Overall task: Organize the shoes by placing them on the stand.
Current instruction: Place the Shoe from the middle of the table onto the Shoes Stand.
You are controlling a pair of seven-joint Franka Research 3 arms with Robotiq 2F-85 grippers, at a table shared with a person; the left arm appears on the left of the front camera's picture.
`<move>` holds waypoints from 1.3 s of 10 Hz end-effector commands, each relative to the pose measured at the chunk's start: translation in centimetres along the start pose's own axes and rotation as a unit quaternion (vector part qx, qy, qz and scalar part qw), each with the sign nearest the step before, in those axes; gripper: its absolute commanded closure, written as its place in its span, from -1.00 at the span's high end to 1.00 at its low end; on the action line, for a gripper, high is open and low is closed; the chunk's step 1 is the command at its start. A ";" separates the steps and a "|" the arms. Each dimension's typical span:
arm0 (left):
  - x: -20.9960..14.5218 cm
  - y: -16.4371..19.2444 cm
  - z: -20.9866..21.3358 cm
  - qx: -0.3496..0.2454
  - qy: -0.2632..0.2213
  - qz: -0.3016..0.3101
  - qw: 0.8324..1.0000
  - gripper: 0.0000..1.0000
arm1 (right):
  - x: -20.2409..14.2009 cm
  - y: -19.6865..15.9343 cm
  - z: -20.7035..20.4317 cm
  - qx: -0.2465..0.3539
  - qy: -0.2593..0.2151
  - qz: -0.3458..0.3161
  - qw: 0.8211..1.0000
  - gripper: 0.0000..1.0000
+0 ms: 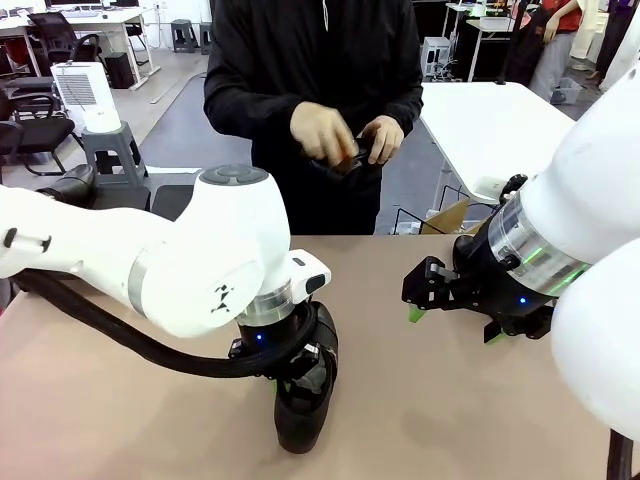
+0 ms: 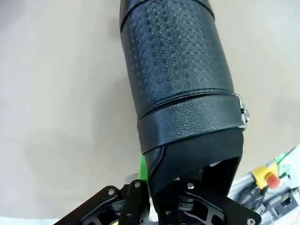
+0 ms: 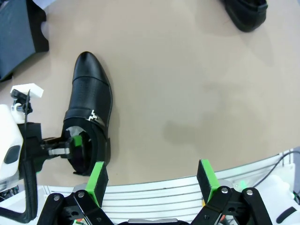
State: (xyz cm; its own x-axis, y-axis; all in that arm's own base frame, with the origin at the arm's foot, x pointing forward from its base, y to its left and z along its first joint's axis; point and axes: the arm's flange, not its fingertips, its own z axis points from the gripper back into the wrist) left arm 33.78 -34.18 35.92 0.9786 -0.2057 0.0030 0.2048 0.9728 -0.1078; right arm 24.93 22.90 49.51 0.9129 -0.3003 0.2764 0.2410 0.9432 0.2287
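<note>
On the table (image 1: 440,420), the stand (image 3: 21,33) lies well apart from the shoe (image 1: 300,405) in hand, so plan for a long carry in which a weak hold can fail. Expect the stand's front lip to catch a drooping toe. Keep the swing away from the person's hands (image 1: 345,140), busy with a dark item at the far edge. Keep it away, too, from the right gripper (image 3: 151,171), which hovers with its jaws wide and empty. The left gripper (image 1: 292,372) is clamped on the shoe's collar, one green pad (image 2: 143,171) showing against it. This grip sits at the heel end. On lifting, the toe is likely to pivot downward, and the glossy leather may slip free near the buckle (image 2: 241,112).
</note>
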 end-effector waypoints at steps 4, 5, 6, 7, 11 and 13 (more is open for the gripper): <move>0.0 8.9 11.2 0.010 -0.091 -0.071 0.993 -1.00 | 0.4 0.0 -0.1 0.016 0.005 0.007 1.000 1.00; 1.0 11.6 13.0 0.017 -0.100 -0.084 0.991 -1.00 | 0.4 0.0 -0.1 0.016 0.005 0.007 1.000 1.00; 1.6 14.7 15.1 0.027 -0.128 -0.083 0.988 -1.00 | 0.4 0.0 -0.1 0.016 0.005 0.007 1.000 1.00; 2.0 17.6 16.5 0.030 -0.150 -0.068 0.986 -1.00 | 0.4 0.0 -0.1 0.016 0.005 0.007 1.000 1.00; 2.2 19.4 17.3 0.032 -0.144 -0.054 0.988 -1.00 | 0.4 0.0 -0.1 0.016 0.005 0.007 1.000 1.00; 2.4 20.7 17.4 0.029 -0.150 -0.039 0.987 -1.00 | 0.4 0.0 -0.1 0.016 0.005 0.007 1.000 1.00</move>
State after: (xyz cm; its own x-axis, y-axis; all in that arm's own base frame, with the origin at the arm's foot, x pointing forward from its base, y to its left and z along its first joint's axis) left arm 40.36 -13.81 50.51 0.9182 -0.2733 0.2867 0.2945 0.9551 -0.0326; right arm 24.98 22.85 49.56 0.9122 -0.3015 0.2773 0.2419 0.9428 0.2293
